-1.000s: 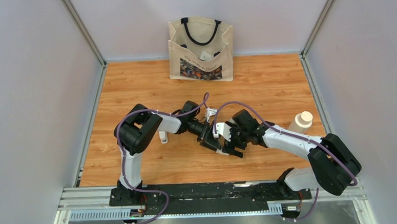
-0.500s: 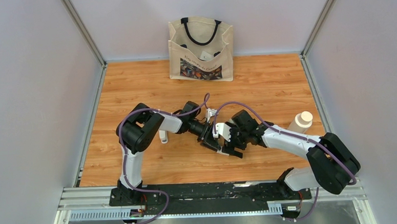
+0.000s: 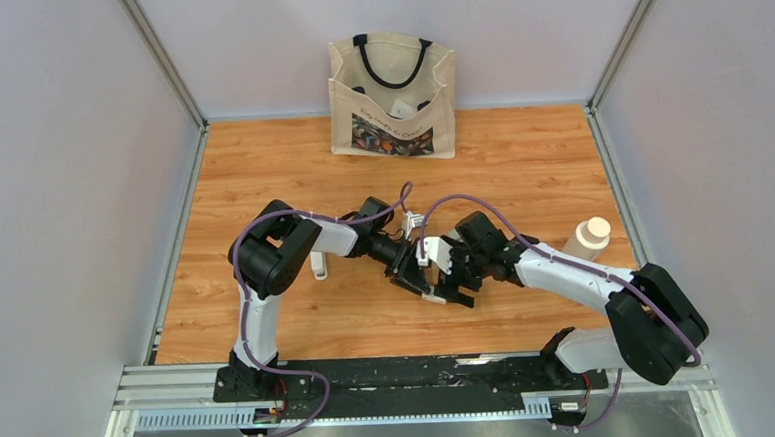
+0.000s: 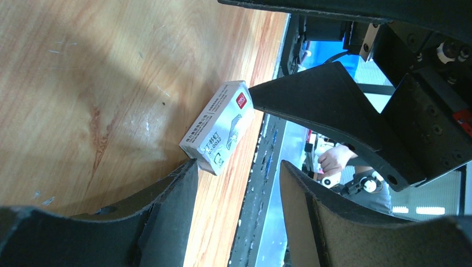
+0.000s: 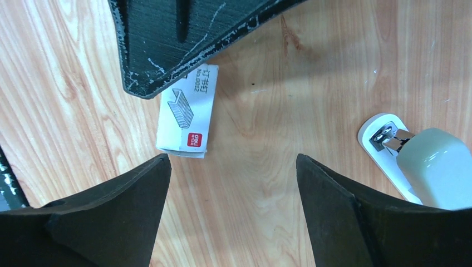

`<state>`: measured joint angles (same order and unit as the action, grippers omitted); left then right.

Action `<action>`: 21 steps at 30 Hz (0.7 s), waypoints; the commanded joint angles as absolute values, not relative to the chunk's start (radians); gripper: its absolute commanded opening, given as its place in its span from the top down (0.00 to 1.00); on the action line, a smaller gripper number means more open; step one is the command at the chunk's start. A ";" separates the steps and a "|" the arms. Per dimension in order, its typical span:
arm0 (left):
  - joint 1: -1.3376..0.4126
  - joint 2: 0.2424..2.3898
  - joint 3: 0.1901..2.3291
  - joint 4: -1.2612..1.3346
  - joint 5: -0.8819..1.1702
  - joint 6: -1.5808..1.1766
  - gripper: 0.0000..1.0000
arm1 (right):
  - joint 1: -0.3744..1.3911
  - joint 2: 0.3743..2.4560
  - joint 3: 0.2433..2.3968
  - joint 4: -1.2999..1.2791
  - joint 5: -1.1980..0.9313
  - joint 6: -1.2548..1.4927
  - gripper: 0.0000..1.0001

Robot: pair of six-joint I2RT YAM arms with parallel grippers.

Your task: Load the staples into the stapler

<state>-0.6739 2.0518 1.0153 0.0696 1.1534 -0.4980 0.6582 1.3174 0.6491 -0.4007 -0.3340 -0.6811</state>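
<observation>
- Top view: the left pincer (image 3: pixel 412 275) and the right pincer (image 3: pixel 453 285) were tip to tip at mid-table. The white box of staples (image 3: pixel 433 298) showed as a sliver just under their tips. The crowding hid how either pair of jaws stood, and I could not pick out the stapler with certainty here.
- Left wrist view: the left pincer (image 4: pixel 238 167) stood apart and held nothing. The box of staples (image 4: pixel 217 128) lay flat on the table (image 4: pixel 83 83) just beyond its tips, one corner close against one finger. A finger of the right pincer touched the box's far corner.
- Right wrist view: the right pincer (image 5: pixel 234 158) was also apart and empty. The box (image 5: pixel 186 114) lay ahead of its tips, off towards one finger. The stapler (image 5: pixel 423 167) lay out past the other finger, well apart from the box.
- Progress: I judged the task barely begun. No loose staples showed and the box looked closed. Opening it, drawing out a strip and feeding the stapler all remained.
</observation>
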 commanded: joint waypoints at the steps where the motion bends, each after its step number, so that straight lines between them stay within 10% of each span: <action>1: -0.678 2.069 1.045 0.060 1.164 -0.460 0.36 | 0.646 1.301 0.703 -0.428 -0.417 -0.661 0.14; 21: -0.676 2.063 1.048 0.080 1.166 -0.480 0.39 | 0.655 1.428 0.827 -0.509 -0.463 -0.525 0.18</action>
<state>-0.6739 2.0613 1.0206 0.0525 1.1507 -0.4915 0.6491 1.4288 0.7639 -0.4934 -0.4316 -0.5865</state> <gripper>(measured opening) 0.607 0.824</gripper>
